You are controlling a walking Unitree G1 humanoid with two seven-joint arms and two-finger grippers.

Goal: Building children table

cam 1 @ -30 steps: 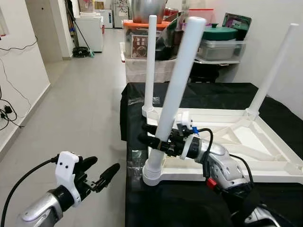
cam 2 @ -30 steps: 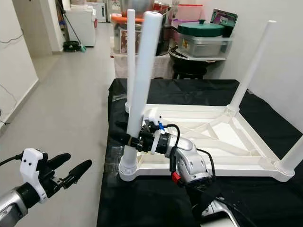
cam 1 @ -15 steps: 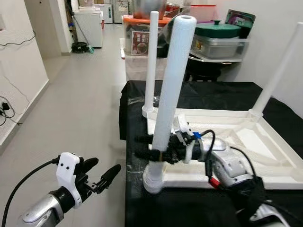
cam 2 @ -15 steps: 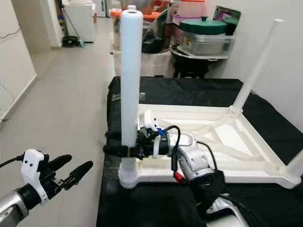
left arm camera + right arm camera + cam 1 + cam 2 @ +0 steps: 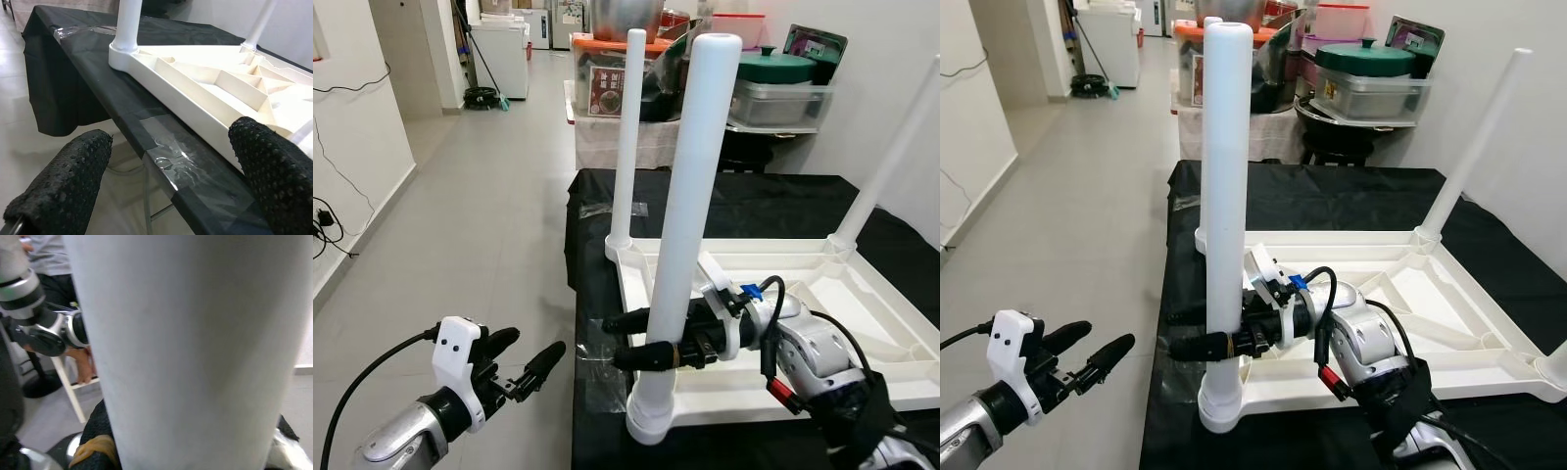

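1. The left end effector (image 5: 527, 367) hovers over the grey floor (image 5: 480, 225) just off the near left corner of the work table, its two black fingers (image 5: 63, 183) spread apart with nothing between them.
2. Its wrist view looks along the table (image 5: 88, 54) edge, draped in black cloth, where a patch of clear tape (image 5: 171, 154) lies on the cloth just beside the white frame.
3. The right end effector (image 5: 631, 343) reaches across from the right, its black fingers clamped around the lower part of the near white leg (image 5: 690, 225).
4. That leg stands nearly upright, its ribbed foot seated in the near left corner socket of the upturned children's table (image 5: 822, 294).
5. The children's table lies upside down on the black cloth, ribbed underside showing.
6. A second leg (image 5: 627, 137) stands at the far left corner, and a third leg (image 5: 891, 147) leans up at the far right corner.
7. Behind the table, stacked containers (image 5: 773, 88) and a pot with a green lid (image 5: 771, 67) sit against the wall.
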